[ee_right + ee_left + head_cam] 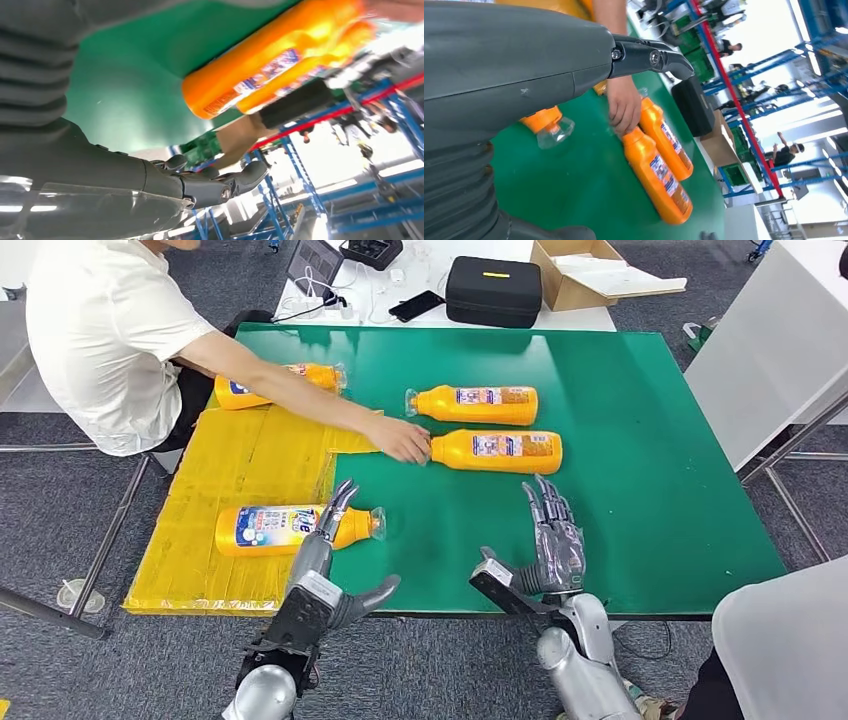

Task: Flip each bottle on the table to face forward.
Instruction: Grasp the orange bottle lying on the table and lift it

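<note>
Four orange bottles lie on their sides on the green table (650, 440). From the head view, the nearest bottle (290, 528) rests on the yellow sheet (230, 465), and the left hand (325, 565) hovers right over it, fingers spread, gripping nothing. Beyond that bottle, a person's hand (400, 438) touches the cap end of the middle bottle (497, 451), with the far bottle (473, 405) just behind and another (280, 384) under the person's arm. Right hand (545, 540) is open, fingers straight, near the middle bottle. Left wrist view adds the nearest bottle's clear cap (555, 132). Right wrist view shows two bottle bases (210, 97), fingers apart.
</note>
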